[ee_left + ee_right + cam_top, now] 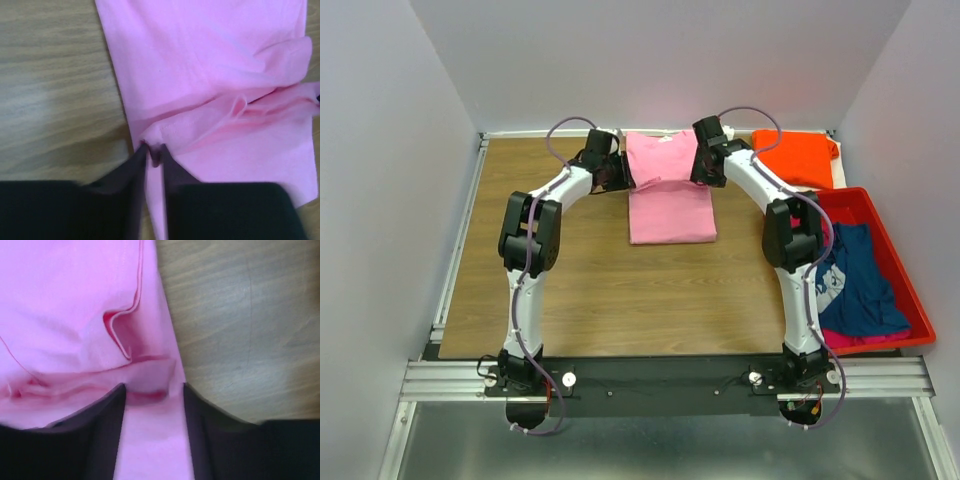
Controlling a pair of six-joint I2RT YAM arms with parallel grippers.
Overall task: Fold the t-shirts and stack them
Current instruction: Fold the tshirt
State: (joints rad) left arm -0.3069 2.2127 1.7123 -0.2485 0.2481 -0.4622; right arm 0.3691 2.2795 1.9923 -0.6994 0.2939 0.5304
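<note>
**Table.** The wooden table (580, 290) carries all the work items. Both arms reach to its far middle.

**Bin.** A red bin (876, 212) sits at the right edge of the table. It holds the navy t-shirt (860, 285), unfolded, with the magenta t-shirt (850, 340) showing beneath it at the near end.

**Work item.** The pink t-shirt (668, 200) lies flat at the far centre of the table, partly folded. Its long axis runs from near to far. A crosswise crease divides a neat near panel from a looser far part. The orange t-shirt (798, 155) lies folded at the far right, well apart from the pink one.

**End effectors.**
- The left end effector (153, 149) is at the left edge of the pink t-shirt, on the crease. Its jaws stand narrowly apart with a bit of cloth at the tips. Whether that cloth is clamped cannot be told.
- The right end effector (153, 387) is at the opposite edge. Its jaws stand clearly apart and straddle a loose fold without gripping it.

**Controlling relation.** The shirt lies directly between the two end effectors, inboard of each, and neither arm is nearer. The next move probably requires both arms to act together across the long axis.
</note>
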